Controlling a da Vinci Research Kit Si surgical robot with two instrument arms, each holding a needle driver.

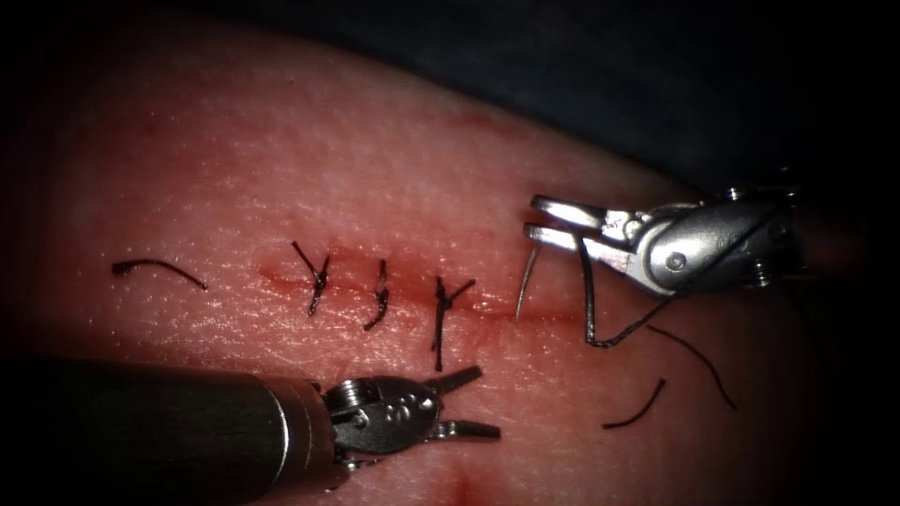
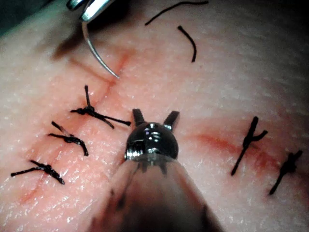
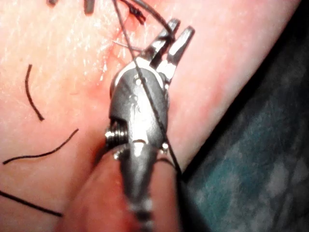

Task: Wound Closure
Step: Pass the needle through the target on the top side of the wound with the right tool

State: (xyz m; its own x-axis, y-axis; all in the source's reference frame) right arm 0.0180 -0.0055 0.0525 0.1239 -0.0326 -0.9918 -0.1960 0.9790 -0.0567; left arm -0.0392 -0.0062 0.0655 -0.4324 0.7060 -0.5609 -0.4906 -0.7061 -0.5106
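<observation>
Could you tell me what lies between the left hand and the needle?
Bare tissue, in the endoscope view. Left hand empty; right hand holds the needle tail, tip at the cut.

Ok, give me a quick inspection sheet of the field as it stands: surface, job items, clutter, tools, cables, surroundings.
Surface: tissue with a horizontal cut; faint red fluid along it.
Job's things: three tied stitches across the cut's left part; needle hangs from the right tool, tip at the cut, not visibly in the tissue; thread trails from the right tool down onto the tissue.
Clutter: cut ends of thread, one far left, two lower right.
Grippers: left tool open, holds nothing, below the cut; right tool grips the needle near its rear end.
Cables: nothing seen.
Surroundings: dark cloth beyond the tissue's edge.
</observation>
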